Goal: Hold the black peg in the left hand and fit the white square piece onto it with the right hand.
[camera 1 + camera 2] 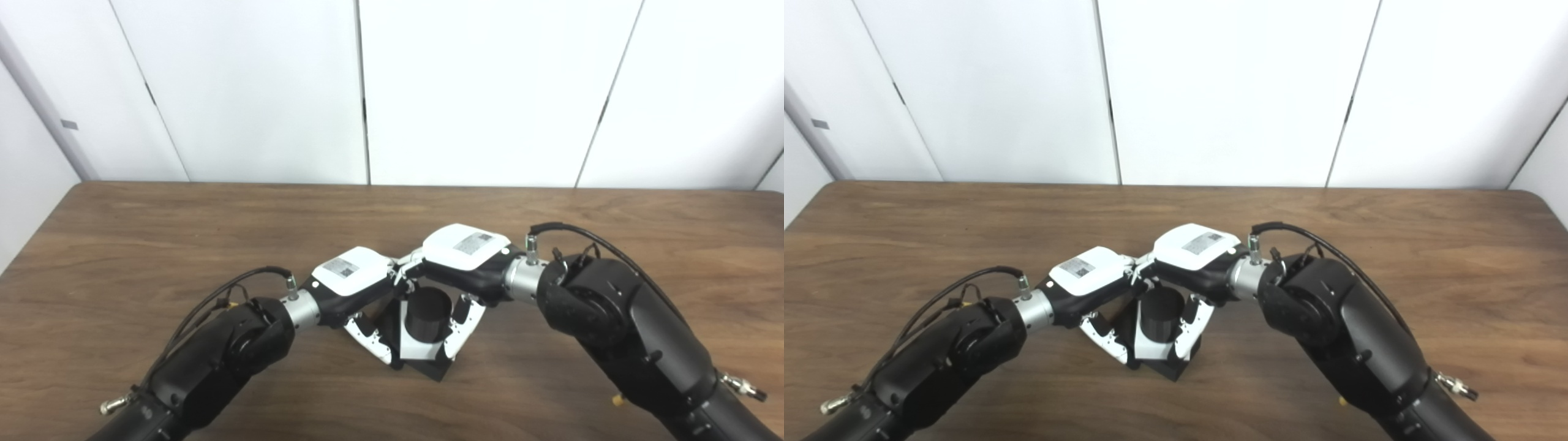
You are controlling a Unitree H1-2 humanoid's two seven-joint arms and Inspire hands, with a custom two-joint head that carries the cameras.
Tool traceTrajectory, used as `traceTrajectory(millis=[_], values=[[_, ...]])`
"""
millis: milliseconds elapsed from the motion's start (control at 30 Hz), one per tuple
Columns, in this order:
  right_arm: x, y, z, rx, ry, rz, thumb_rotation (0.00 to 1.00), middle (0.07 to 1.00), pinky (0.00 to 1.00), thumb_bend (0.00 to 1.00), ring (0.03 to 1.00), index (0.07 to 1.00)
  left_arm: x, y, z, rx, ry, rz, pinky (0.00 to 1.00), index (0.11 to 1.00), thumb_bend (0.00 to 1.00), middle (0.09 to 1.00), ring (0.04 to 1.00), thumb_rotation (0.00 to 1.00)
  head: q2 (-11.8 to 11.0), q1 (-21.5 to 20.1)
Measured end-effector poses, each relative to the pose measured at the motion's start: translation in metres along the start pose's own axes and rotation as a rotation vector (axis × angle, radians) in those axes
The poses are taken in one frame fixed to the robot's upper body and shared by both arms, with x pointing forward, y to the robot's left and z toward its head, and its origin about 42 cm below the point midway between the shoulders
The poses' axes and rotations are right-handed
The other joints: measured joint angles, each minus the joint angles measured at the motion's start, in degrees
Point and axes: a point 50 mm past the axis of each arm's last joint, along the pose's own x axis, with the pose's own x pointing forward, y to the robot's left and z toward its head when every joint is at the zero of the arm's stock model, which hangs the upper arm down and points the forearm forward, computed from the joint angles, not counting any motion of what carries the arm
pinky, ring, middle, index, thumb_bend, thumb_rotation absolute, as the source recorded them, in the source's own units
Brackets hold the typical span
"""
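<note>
While both hands meet at lower centre of the frame, the white square piece (411,343) sits around the black peg (427,313).

Left hand (361,294) curls about the peg's black base (436,367) from the left; right hand (462,275) clasps the white piece from the right, above the wooden table (184,245). Judged risk: if the piece is tilted, pressing could jam it, or the base could twist out of the left hand's hold.
</note>
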Motion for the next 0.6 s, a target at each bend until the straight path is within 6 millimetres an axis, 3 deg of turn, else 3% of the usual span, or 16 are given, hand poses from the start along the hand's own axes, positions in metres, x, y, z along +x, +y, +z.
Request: traceTrajectory(millis=[367, 600], values=[[-0.005, 0.001, -0.006, 0.019, -0.001, 0.005, 0.31, 0.882, 0.78, 0.92, 0.892, 0.78, 0.0, 0.001, 0.0, 0.001, 0.004, -0.005, 0.88, 0.493, 0.52, 0.875, 0.908, 0.08, 0.3, -0.4], [-0.021, 0.011, -0.026, 0.108, 0.05, -0.004, 0.15, 0.867, 0.73, 0.84, 0.86, 0.768, 0.0, 0.002, 0.001, 0.004, -0.002, -0.001, 0.87, 0.493, 0.52, 0.87, 0.908, 0.08, 0.3, -1.0]])
